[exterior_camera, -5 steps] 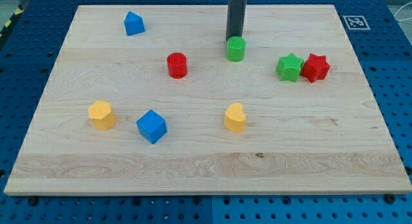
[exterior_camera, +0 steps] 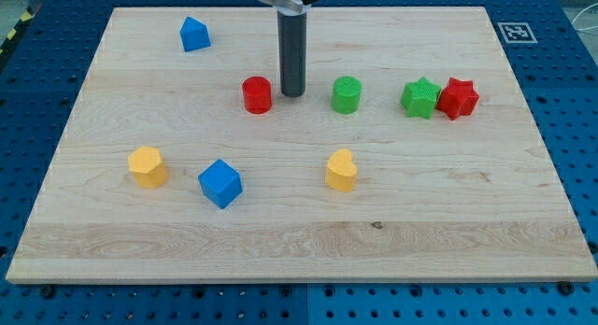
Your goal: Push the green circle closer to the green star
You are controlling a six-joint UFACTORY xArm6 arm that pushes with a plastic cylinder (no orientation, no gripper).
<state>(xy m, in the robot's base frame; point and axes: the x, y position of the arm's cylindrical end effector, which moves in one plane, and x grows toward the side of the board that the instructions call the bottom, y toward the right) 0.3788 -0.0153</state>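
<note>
The green circle [exterior_camera: 346, 94] stands on the wooden board [exterior_camera: 299, 260] a little right of centre, near the view's top. The green star [exterior_camera: 420, 98] lies to its right with a gap between them, and touches a red star [exterior_camera: 457, 98] on its far side. My tip [exterior_camera: 292, 93] rests on the board between a red circle [exterior_camera: 257, 94] on its left and the green circle on its right. It is close to the red circle and apart from the green circle.
A blue house-shaped block [exterior_camera: 193, 34] sits at the top left. A yellow block [exterior_camera: 148, 166] and a blue cube [exterior_camera: 220, 183] lie at the lower left. A yellow heart [exterior_camera: 341, 170] lies below the green circle. A marker tag [exterior_camera: 516, 32] is at the board's top right corner.
My tip has moved from just above the green circle to the left and down, now left of it. The green circle has shifted down, level with the green star.
</note>
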